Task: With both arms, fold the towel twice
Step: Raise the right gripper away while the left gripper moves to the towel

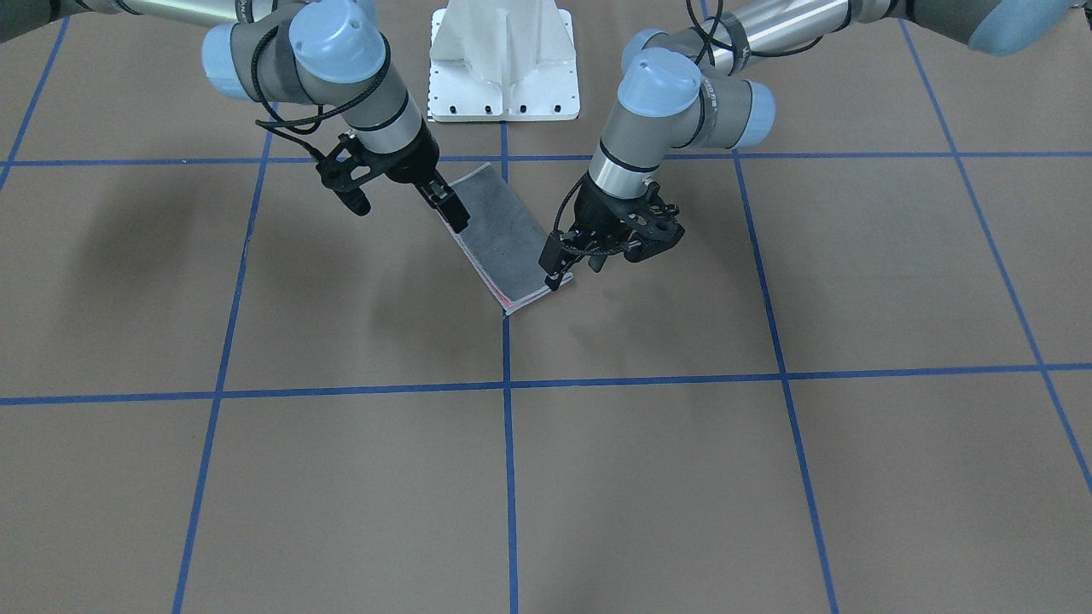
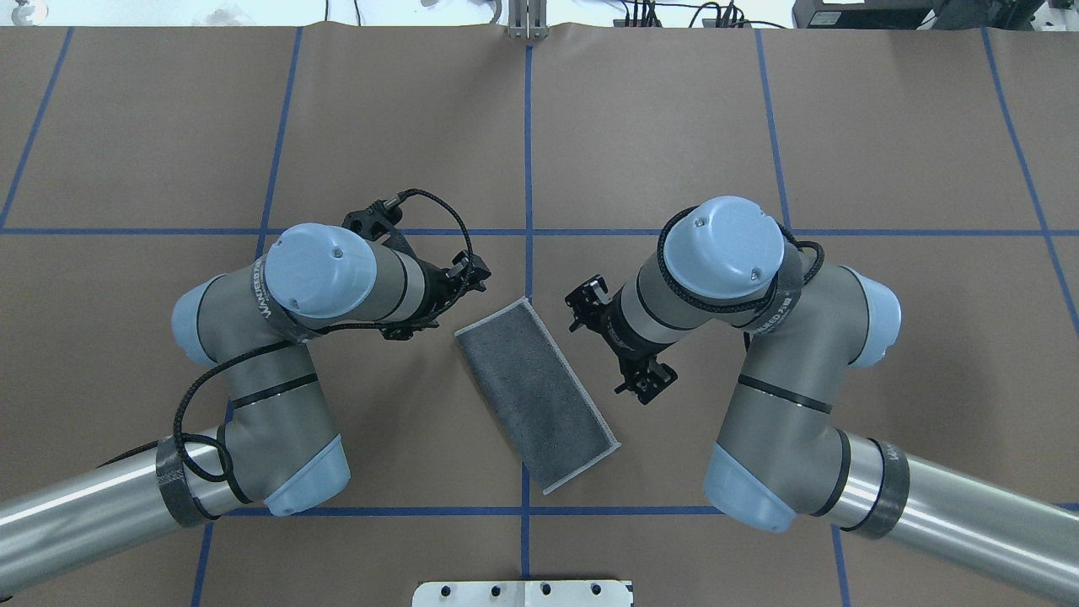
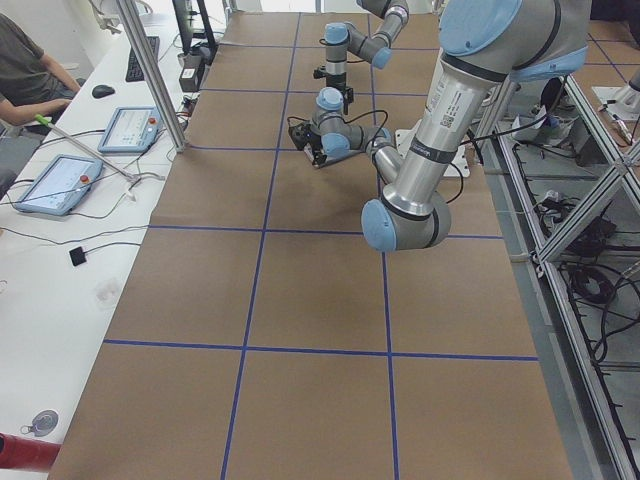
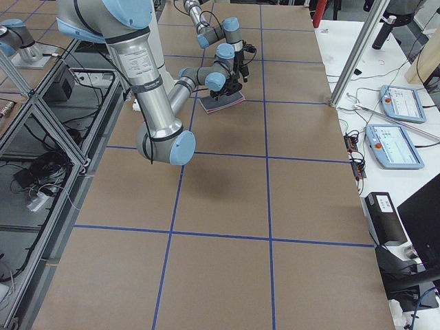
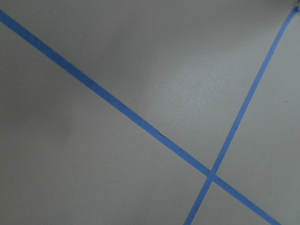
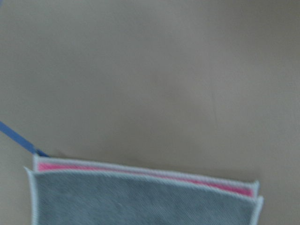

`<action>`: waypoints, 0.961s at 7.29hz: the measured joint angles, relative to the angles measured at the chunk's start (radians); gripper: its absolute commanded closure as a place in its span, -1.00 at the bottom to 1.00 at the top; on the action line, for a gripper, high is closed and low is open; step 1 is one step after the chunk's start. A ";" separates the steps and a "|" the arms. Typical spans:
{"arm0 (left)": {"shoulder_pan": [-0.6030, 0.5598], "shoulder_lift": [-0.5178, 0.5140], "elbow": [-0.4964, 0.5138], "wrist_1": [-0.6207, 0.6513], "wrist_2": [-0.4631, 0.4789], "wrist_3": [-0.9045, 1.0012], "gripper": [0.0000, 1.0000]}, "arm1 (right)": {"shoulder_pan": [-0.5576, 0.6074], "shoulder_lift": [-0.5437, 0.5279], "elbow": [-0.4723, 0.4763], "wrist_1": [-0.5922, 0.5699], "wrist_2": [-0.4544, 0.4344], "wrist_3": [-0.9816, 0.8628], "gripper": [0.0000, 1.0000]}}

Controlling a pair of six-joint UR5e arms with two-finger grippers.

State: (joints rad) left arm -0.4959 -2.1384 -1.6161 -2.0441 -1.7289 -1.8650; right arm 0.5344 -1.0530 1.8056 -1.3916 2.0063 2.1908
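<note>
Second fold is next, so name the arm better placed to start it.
Left, probably. The right gripper and left gripper sit by opposite corners of the towel, but the left is already closing, though the right wrist view frames the towel's layered edge; the left wrist view shows only table.

Front camera on the operators' side, steeply down on the worktop (image 1: 682, 477), overhead camera opposite, high, looking forward and down, two end cameras sighting along the worktop, wrist cameras close above the surface, right wrist view sharing the towel (image 6: 140, 201) with front and overhead views.
</note>
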 measured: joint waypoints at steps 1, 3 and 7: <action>0.017 0.005 0.005 -0.017 0.008 0.001 -0.41 | 0.034 -0.006 -0.001 0.001 0.006 -0.062 -1.00; 0.045 0.009 0.011 -0.026 0.013 0.001 -0.19 | 0.072 -0.017 -0.002 0.001 0.007 -0.159 -1.00; 0.055 0.005 0.039 -0.027 0.014 0.008 0.07 | 0.086 -0.019 -0.002 -0.001 0.006 -0.176 -1.00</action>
State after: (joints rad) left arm -0.4406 -2.1334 -1.5771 -2.0709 -1.7150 -1.8574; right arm 0.6203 -1.0723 1.8039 -1.3928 2.0126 2.0143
